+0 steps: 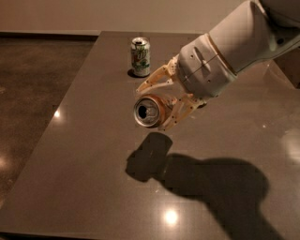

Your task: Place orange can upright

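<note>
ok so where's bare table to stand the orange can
The dark table's near-left half, in front of the end effector holding the orange aluminium can above mid-table, is bare. Tighter at the far edge, by the upright green-and-white can.

Glossy dark table, polished brown floor, pale wall, light glints
</note>
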